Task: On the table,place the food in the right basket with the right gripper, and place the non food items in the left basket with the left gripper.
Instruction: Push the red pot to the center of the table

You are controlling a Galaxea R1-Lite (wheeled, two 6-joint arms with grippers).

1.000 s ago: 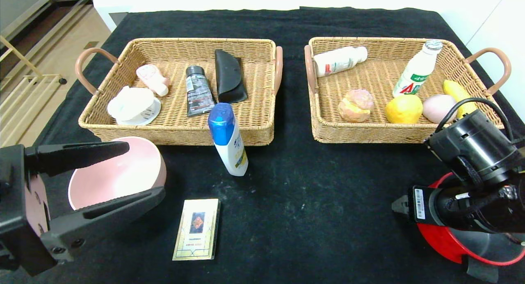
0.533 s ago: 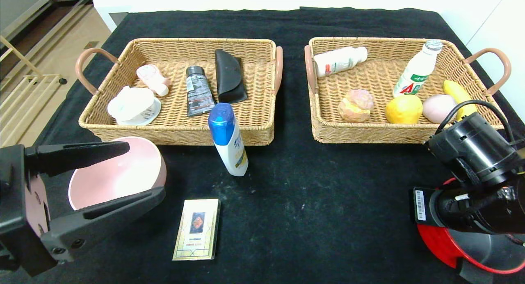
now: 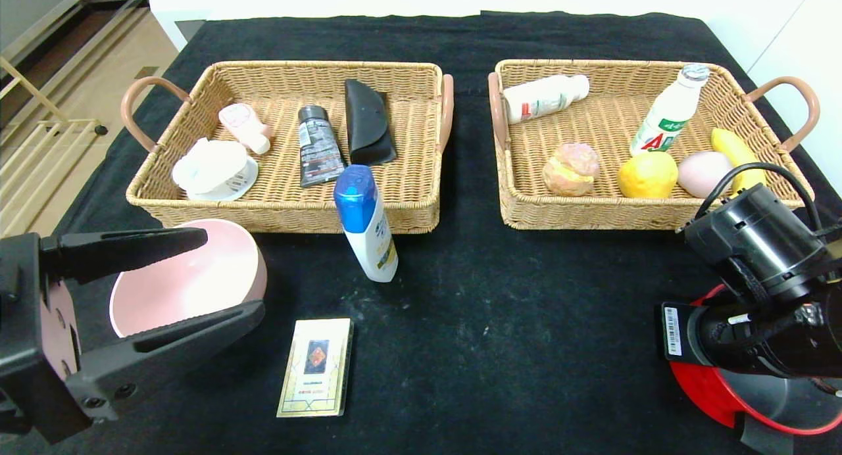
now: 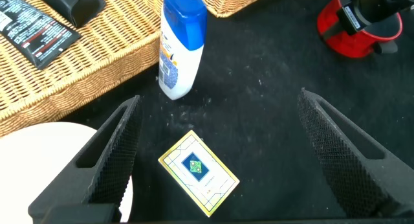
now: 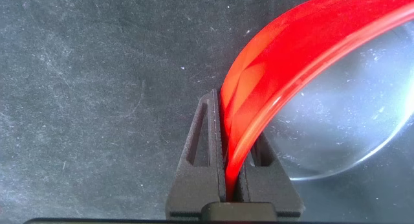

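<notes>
My right gripper (image 5: pixel 233 130) is shut on the rim of a red bowl (image 5: pixel 284 56), which it holds at the table's front right (image 3: pixel 714 396); my wrist hides most of the gripper (image 3: pixel 756 429) in the head view. My left gripper (image 3: pixel 227 271) is open and empty, with a pink bowl (image 3: pixel 177 277) outside its fingers at the front left. In the left wrist view the left gripper (image 4: pixel 218 101) hangs above a gold-edged card box (image 4: pixel 198 172). A white bottle with a blue cap (image 3: pixel 365 225) stands in front of the left basket (image 3: pixel 283 212).
The left basket holds a black case, a dark tube, a pink item and a white holder. The right basket (image 3: pixel 592 215) holds two white bottles, a bun, a lemon, a pink egg shape and a banana. The card box (image 3: pixel 316 367) lies at the front centre.
My right gripper has closed on the rim of the red bowl, which has shifted slightly to the front, and a black gripper tip seen at its left edge is now hidden. The left arm has not moved.
</notes>
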